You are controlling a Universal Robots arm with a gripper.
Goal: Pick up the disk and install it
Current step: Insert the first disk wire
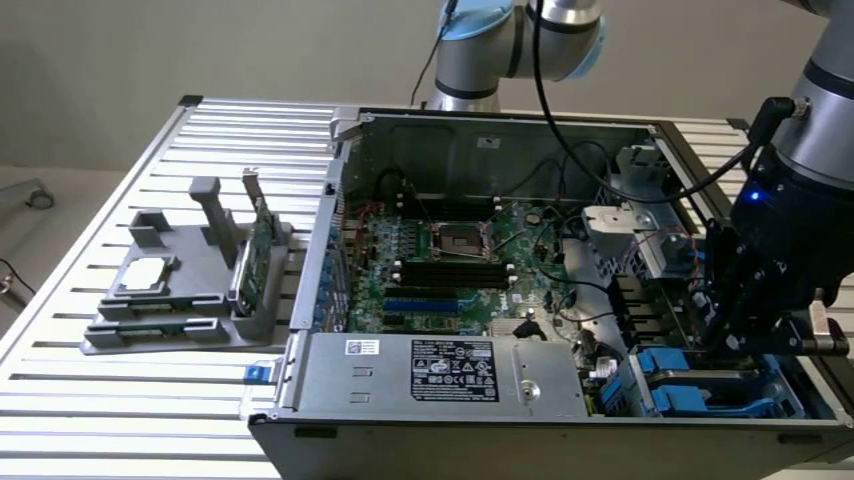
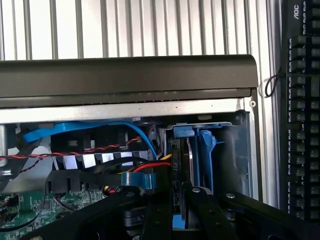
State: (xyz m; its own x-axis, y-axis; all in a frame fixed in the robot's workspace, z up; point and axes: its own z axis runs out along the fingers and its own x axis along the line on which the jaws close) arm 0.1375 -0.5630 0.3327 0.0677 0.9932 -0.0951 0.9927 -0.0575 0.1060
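A slatted aluminium table (image 1: 120, 400) is set before a plain beige wall (image 1: 200, 50), with grey floor (image 1: 40, 230) seen beyond its edge.

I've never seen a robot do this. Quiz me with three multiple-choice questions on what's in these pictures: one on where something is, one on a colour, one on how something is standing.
1. Where is the gripper?
A. Over the bare table slats
B. At the drive bay, at the exterior view's right end of the computer case
C. Above the processor socket

2. What colour is the carrier around the disk?
A. Red
B. Blue
C. Yellow

3. How is the green circuit card placed?
A. Upright in the grey holder
B. Flat on the table
C. Plugged into the motherboard

Answers: B, it hangs among the blue carriers; B, bright blue plastic frames it; A, it stands on edge outside the case.
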